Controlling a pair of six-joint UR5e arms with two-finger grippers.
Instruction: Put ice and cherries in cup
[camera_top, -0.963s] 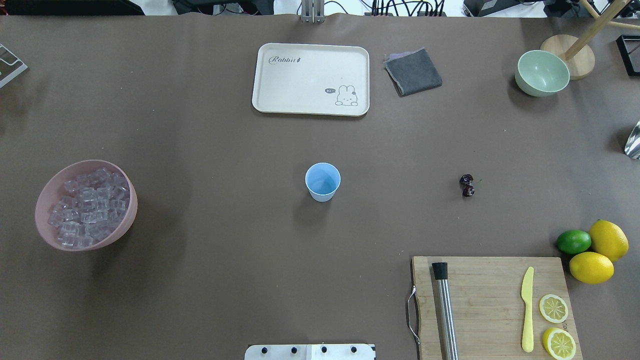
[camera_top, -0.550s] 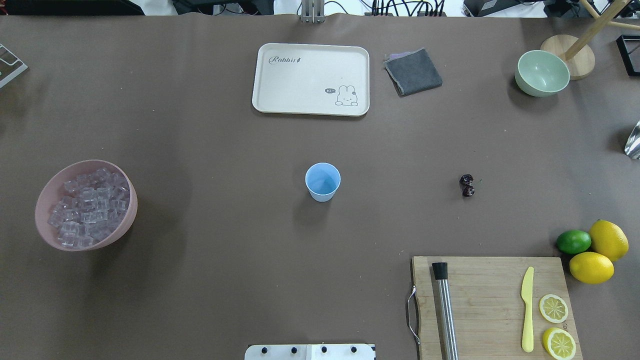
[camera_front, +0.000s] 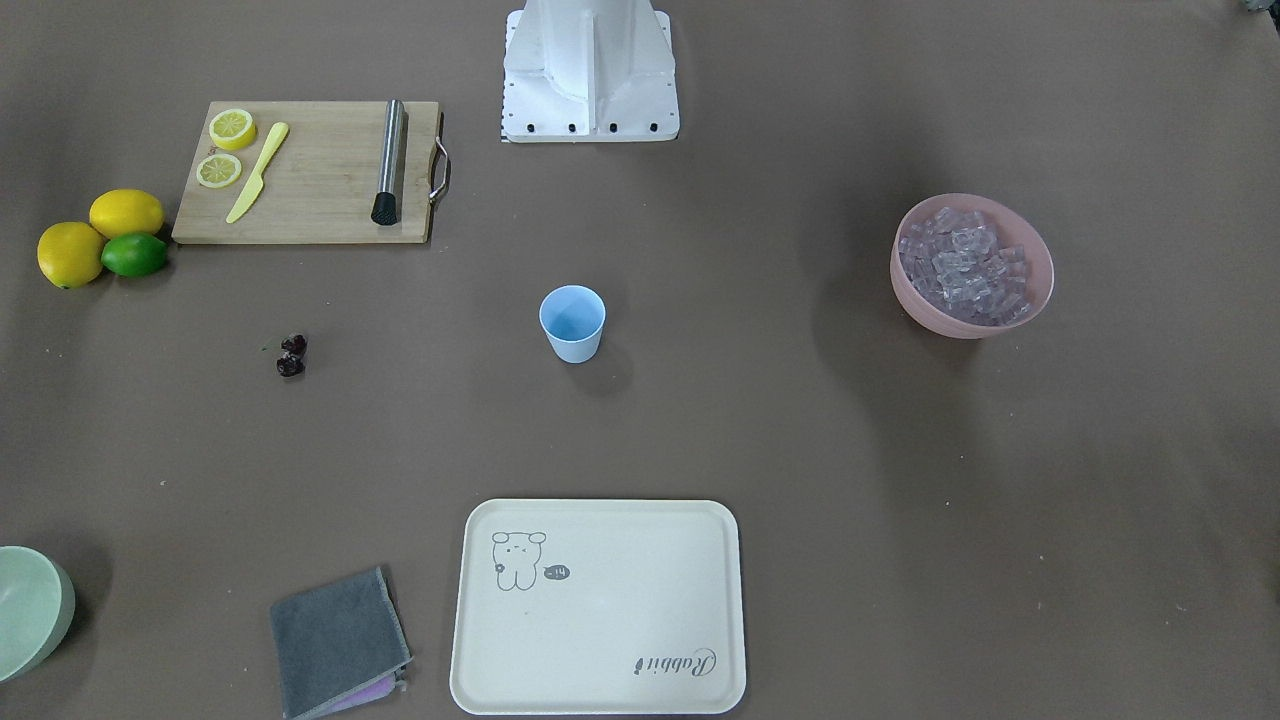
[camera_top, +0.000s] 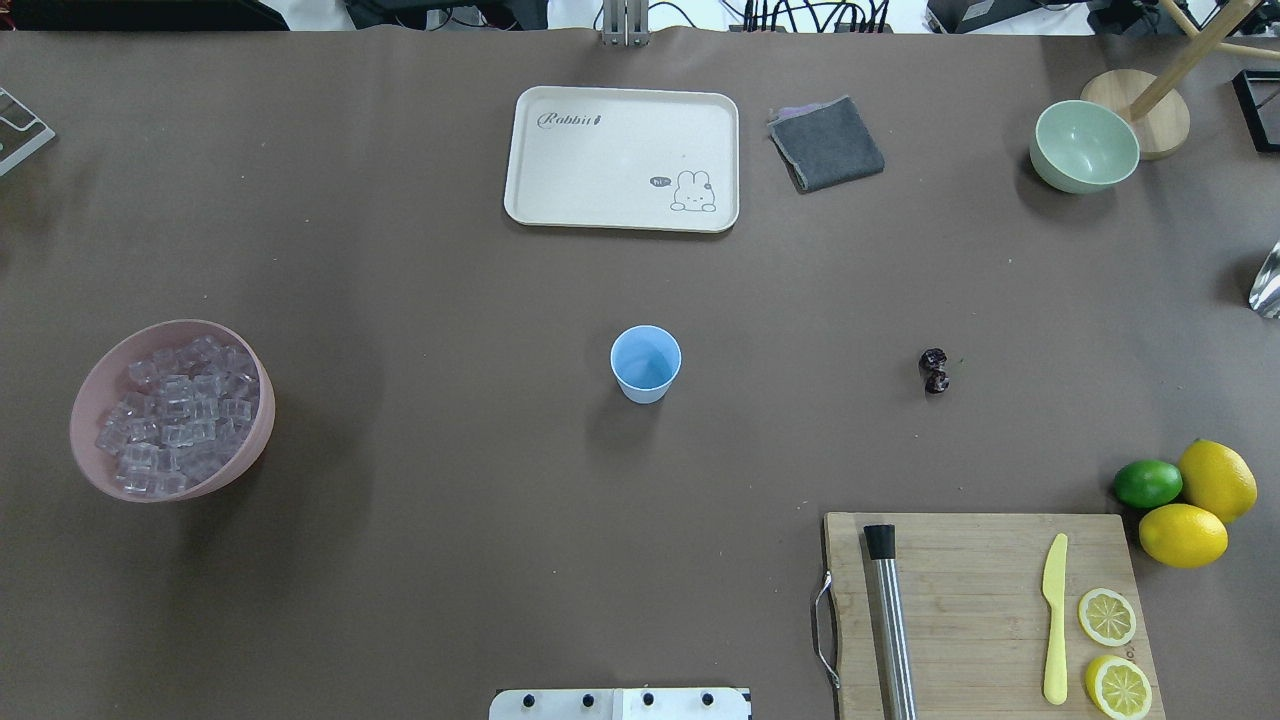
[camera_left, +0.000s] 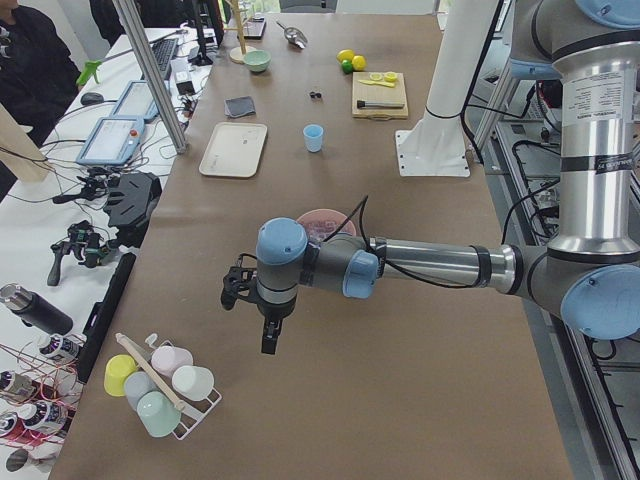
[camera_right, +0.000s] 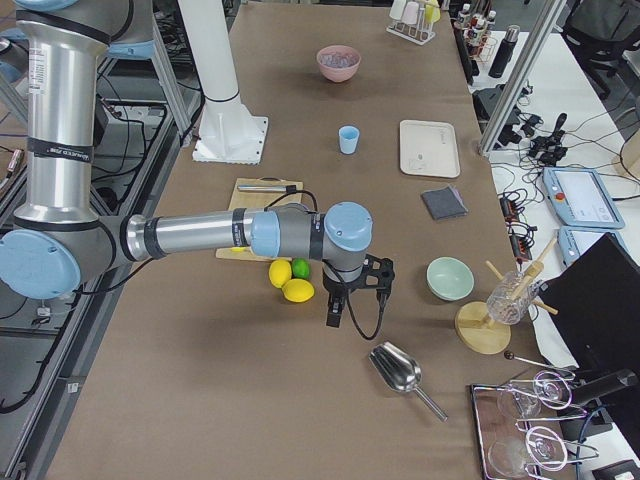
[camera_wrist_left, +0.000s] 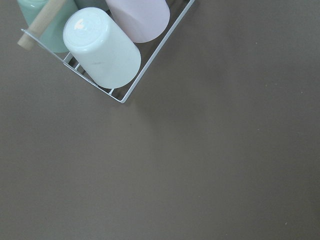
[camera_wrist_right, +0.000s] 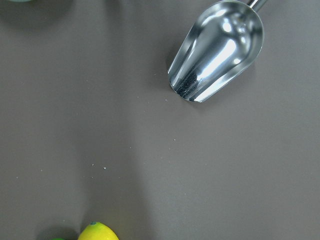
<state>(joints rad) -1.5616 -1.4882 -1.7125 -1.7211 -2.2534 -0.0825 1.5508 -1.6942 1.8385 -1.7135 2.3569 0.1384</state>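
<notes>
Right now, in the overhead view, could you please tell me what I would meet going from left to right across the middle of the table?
pink bowl holding the ice → cup → cherries

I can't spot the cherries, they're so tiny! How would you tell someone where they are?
Find the wooden cutting board at the overhead view's lower right. Beyond its far edge, level with the pale blue cup, lie the cherries. They are two tiny dark red balls, much smaller and darker than the yellow lemons and green lime.
</notes>
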